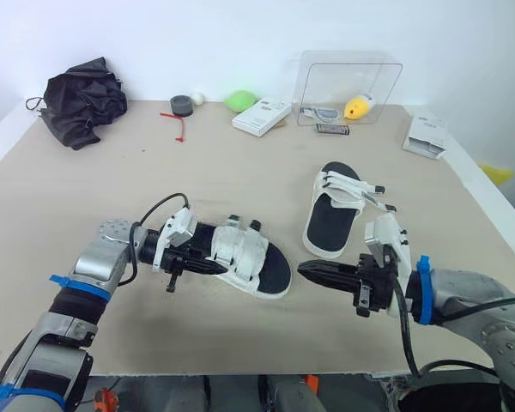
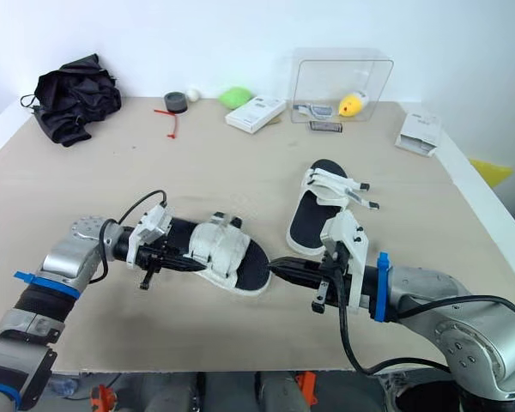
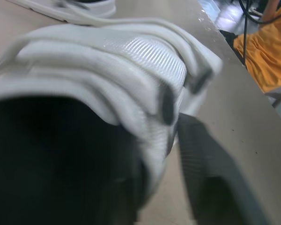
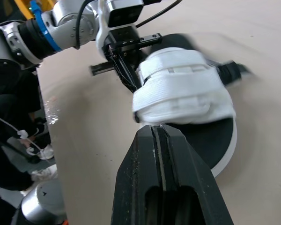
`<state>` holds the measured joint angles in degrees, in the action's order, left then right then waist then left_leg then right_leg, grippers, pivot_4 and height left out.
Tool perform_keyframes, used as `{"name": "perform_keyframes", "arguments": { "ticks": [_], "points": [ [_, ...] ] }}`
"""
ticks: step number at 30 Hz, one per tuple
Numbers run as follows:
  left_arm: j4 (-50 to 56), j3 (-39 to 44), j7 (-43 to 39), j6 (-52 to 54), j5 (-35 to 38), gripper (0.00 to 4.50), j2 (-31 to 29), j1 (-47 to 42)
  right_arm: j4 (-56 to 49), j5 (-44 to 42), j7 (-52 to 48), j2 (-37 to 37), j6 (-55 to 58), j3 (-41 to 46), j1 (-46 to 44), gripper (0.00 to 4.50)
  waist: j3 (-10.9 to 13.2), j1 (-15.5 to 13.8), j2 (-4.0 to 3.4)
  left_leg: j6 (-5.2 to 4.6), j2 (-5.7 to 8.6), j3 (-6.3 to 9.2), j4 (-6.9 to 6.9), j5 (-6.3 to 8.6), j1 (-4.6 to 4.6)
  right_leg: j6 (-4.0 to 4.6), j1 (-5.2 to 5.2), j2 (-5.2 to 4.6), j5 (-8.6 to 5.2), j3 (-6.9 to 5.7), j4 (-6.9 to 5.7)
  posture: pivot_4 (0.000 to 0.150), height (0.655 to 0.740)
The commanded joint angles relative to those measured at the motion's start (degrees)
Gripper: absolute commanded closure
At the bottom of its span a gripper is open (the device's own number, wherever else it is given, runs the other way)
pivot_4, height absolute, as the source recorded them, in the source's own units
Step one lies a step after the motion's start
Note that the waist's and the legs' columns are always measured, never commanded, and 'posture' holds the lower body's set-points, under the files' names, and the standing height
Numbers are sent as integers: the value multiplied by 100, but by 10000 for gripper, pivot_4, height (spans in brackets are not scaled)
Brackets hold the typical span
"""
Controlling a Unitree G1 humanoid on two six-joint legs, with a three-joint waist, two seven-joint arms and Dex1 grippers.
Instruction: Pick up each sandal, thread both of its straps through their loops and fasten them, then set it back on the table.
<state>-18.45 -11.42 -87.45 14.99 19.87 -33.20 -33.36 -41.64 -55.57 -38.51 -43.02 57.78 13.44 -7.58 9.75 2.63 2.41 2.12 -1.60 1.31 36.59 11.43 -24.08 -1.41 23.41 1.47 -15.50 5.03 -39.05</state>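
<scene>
The near sandal (image 1: 245, 257) lies flat on the table (image 1: 240, 172) between the two arms, its white straps folded across the black footbed. The left gripper (image 1: 196, 262) reaches in at its heel end and seems to touch it, though the close wrist view is too blurred to tell whether it is clamped on anything. The right gripper (image 1: 304, 270) has its fingers pressed together on nothing, tip just beside the toe, while the second sandal (image 1: 335, 210) rests farther back with loose straps.
</scene>
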Motion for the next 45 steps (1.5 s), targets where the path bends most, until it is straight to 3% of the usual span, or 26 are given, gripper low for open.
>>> {"name": "perform_keyframes", "arguments": {
  "ticks": [1, 6, 9, 15, 20, 25, 29, 35, 36, 42, 45],
  "points": [
    [70, 46, 231, 156, -79, 43890, -22, 157, 40, 27, 6, -80, -186, -49, -107, 45000, 0, -1, -1, -2, -1, 2, 0, -1, 4, 1, -5, 0, 1, -2, 0, 1500, 7400],
    [764, 663, 1448, 1134, 395, 43890, 262, 257, 237, 148, -75, -109, -323, -287, -297, 45000, -2, -2, -4, -21, -6, -3, 1, -13, 12, 1, -9, -5, 12, 3, -1, 1500, 7400],
    [1087, 1243, 2894, 1628, 392, 43890, 577, 112, 360, 279, -163, -73, -449, -527, -515, 45000, 0, -4, -2, -28, -6, 3, 9, -17, 3, -5, -7, -5, 20, -1, -1, 1500, 7400],
    [1168, 2674, 6683, 2459, -350, 43890, 962, -373, 924, 1009, -185, 287, -982, -1218, -1158, 45000, 4, 22, 6, -28, -9, 2, 11, -18, -2, 2, 3, 14, 36, 4, 0, 1500, 7400],
    [1531, 3194, 8051, 2788, -470, 43890, 1270, -321, 1129, 1205, -359, 476, -1197, -1491, -1314, 45000, 4, -14, 6, -28, -13, 18, -2, -15, -13, 0, 10, 4, 33, -9, 0, 1500, 7400],
    [1313, 3035, 8399, 2587, -563, 43890, 1674, -291, 1213, 1279, -497, 545, -1274, -1551, -1376, 45000, 4, -176, 9, -24, 52, 44, 18, -16, -44, 4, 2, -73, 38, -48, 4, 1500, 7400],
    [936, 3072, 8254, 2331, -454, 31992, 1761, -443, 1165, 1256, -490, 578, -1258, -1486, -1351, 45000, 4, -169, 10, -25, 73, 46, 43, -16, -52, -21, -4, -96, 49, -48, 7, 1500, 7400],
    [769, 2667, 7649, 1920, -498, 2495, 1547, -615, 1059, 1197, -354, 630, -1213, -1371, -1227, 45000, 4, -141, 10, -38, 70, 45, 62, -27, -52, -33, -9, -78, 59, -53, 5, 1500, 7400],
    [901, 2553, 7432, 1966, -439, 460, 1493, -567, 1049, 1186, -333, 635, -1209, -1351, -1208, 45000, 4, -139, 10, -38, 67, 45, 63, -28, -52, -33, -8, -76, 59, -54, 5, 1500, 7400],
    [2141, 2632, 6297, 2805, 776, 460, 1357, 47, 1196, 1144, -389, 584, -1231, -1231, -1160, 45000, 4, -131, 9, -38, 54, 43, 61, -27, -55, -25, -5, -77, 64, -52, 5, 1500, 7400],
    [2953, 2663, 5971, 2594, 1073, 460, 1270, 547, 1328, 1177, -510, 519, -1252, -1214, -1200, 45000, 5, -128, 8, -38, 53, 42, 61, -26, -54, -23, -6, -79, 64, -52, 5, 1500, 7400]
  ]
}}
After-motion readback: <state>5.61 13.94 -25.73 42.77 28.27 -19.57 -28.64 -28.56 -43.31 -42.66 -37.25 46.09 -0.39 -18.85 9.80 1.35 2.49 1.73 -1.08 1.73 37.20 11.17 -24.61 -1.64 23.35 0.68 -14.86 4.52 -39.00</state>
